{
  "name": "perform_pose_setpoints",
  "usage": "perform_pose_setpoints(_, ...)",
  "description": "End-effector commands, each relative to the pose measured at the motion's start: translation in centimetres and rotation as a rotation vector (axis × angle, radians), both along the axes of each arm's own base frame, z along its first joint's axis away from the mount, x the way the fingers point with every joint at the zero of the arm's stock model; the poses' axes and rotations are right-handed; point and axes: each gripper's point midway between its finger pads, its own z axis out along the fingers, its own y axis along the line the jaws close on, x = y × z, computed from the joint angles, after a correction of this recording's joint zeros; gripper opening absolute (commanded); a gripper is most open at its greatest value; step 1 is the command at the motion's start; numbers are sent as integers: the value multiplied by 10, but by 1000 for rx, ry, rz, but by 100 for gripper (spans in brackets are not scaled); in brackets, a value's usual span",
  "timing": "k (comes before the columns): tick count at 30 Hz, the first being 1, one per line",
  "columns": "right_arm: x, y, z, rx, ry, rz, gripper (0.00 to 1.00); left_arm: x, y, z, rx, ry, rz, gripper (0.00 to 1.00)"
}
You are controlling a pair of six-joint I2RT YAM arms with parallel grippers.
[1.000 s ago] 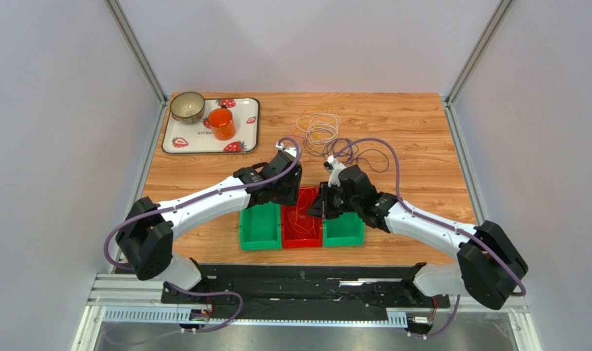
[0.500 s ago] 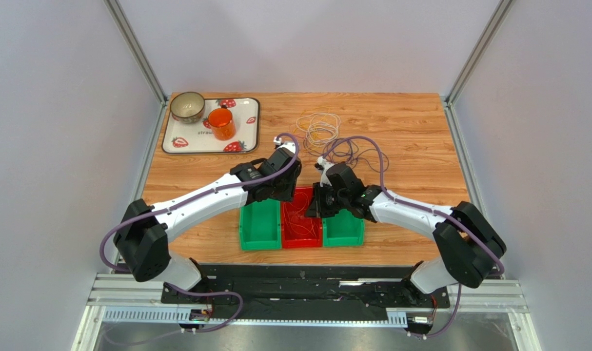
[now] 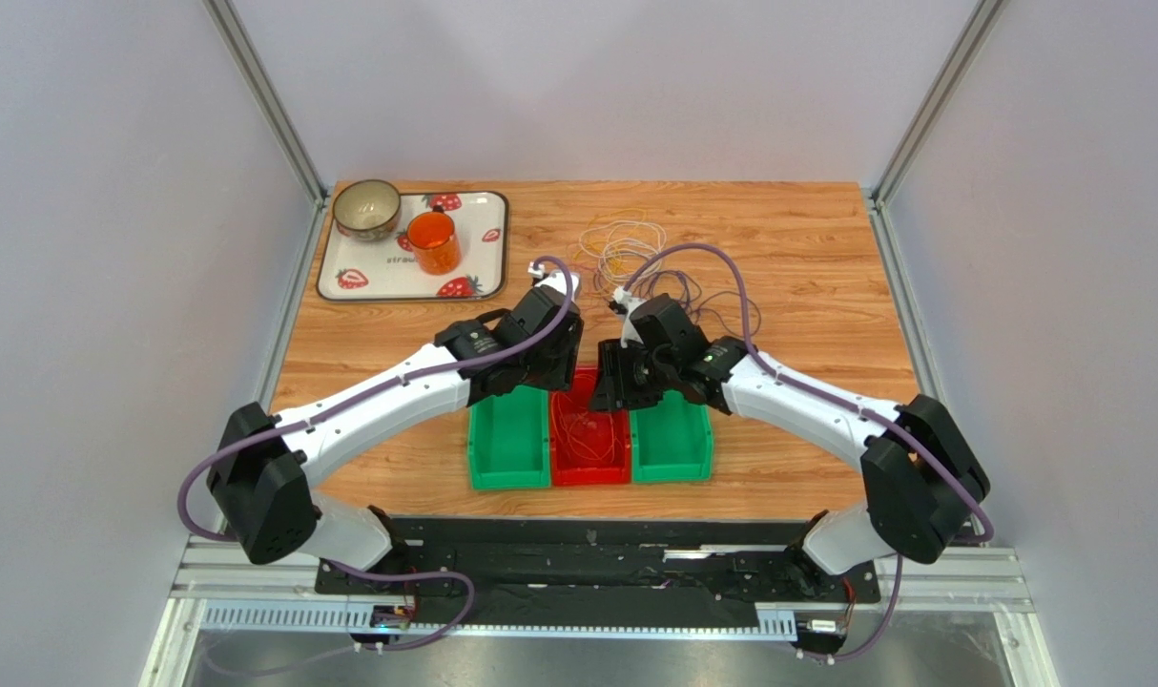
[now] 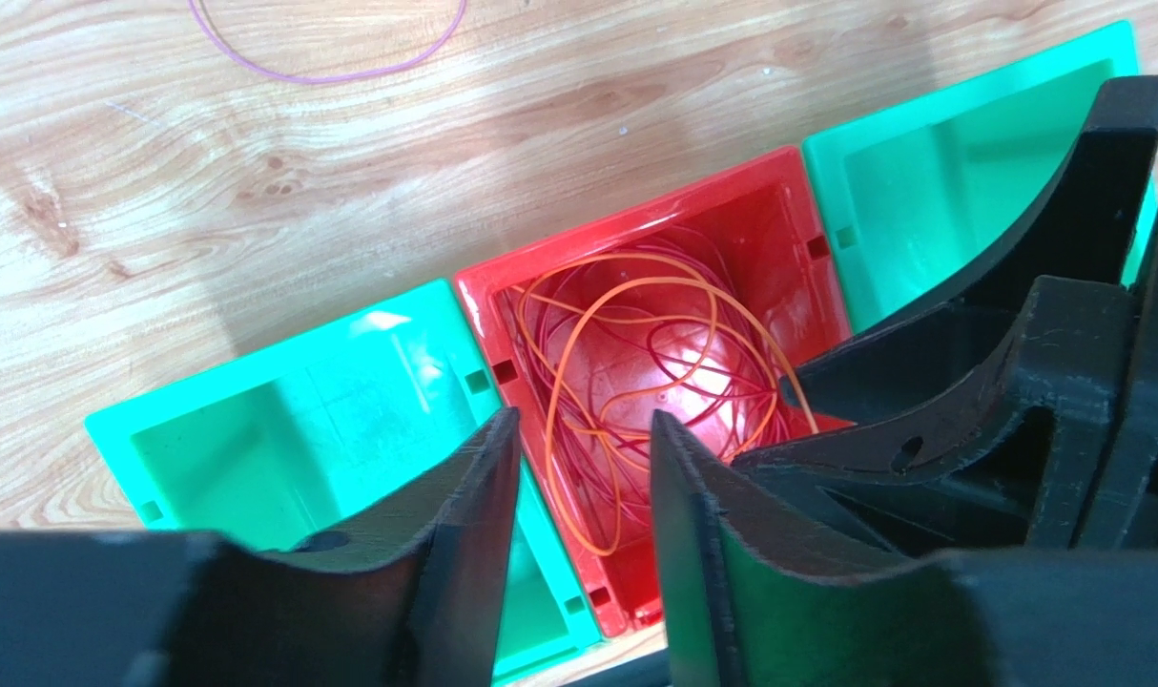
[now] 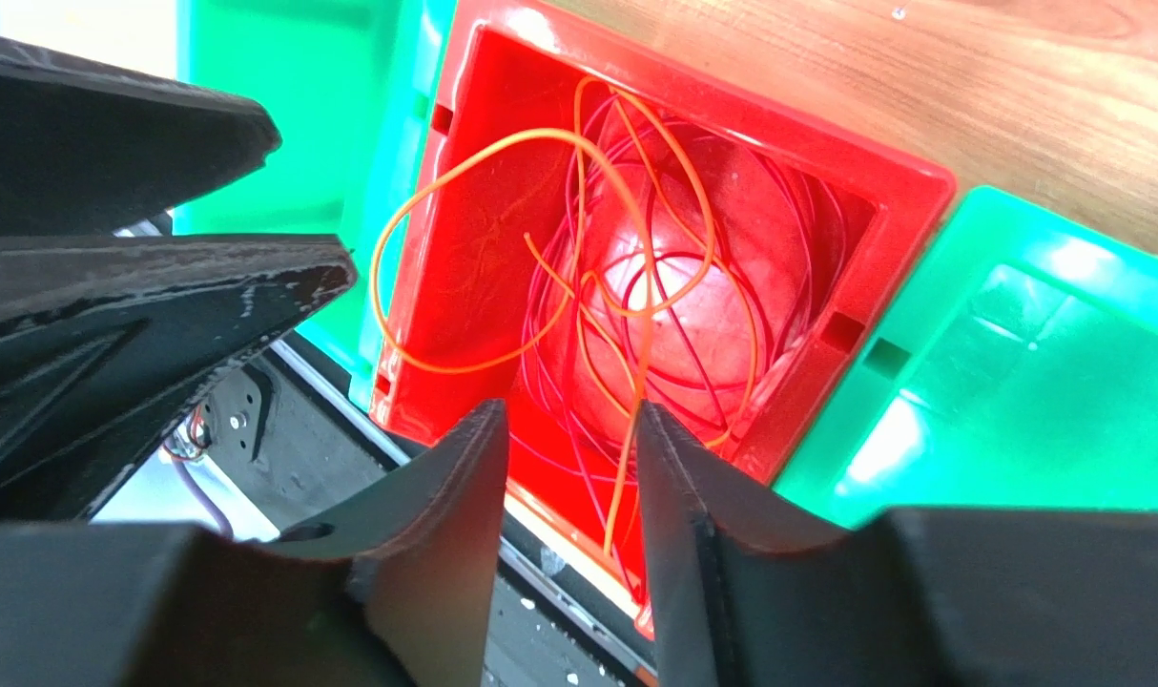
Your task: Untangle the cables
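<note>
Cables (image 4: 621, 358) coiling in red bin (image 4: 750, 229); left claw (image 4: 585, 430), right claw (image 5: 571, 422) hovering half-open, empty; strand between right fingers (image 5: 449, 515) risking snagging, dragging loops out.

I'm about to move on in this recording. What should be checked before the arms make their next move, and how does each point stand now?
1. Left gripper jaws apart: ok.
2. Right gripper jaws apart: ok.
3. Orange strand in the right gripper's gap clear of its fingers: cannot tell.
4. Orange cables all inside the red bin: cannot tell; one loop rises near its rim.
5. Green bins on either side empty: ok.
6. Loose cables on the table sorted: not ok, piled together.
</note>
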Motion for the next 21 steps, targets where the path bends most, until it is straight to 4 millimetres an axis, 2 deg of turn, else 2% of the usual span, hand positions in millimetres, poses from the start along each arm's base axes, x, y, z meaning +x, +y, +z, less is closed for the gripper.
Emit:
perform_pose_setpoints(1,0,-4,26,-14,-39,6,44,1,2,18,-37,-57,-10,50)
perform_pose_setpoints(4,2,-10,40,-32,-71,1,48,1,7,26,-51,-77,-7,53)
perform_pose_setpoints(5,4,-11,46,-33,-86,-3,53,1,10,31,-59,-87,-6,54)
perform_pose_setpoints(7,6,-19,53,-62,-117,-17,54,4,17,36,-68,-97,6,56)
perform_pose_setpoints(8,8,-22,58,-65,-132,-27,47,3,20,43,-83,-105,6,56)
perform_pose_setpoints(11,9,-21,69,-51,-155,-30,17,5,33,56,-91,-128,23,56)
perform_pose_setpoints(14,4,-10,71,3,-125,-2,1,6,48,70,-74,-151,38,56)
perform_pose_setpoints(17,-4,2,62,41,-61,31,0,3,65,84,-49,-167,57,56)
perform_pose_setpoints(21,-7,5,43,4,-32,39,0,-1,83,101,-19,-186,57,57)
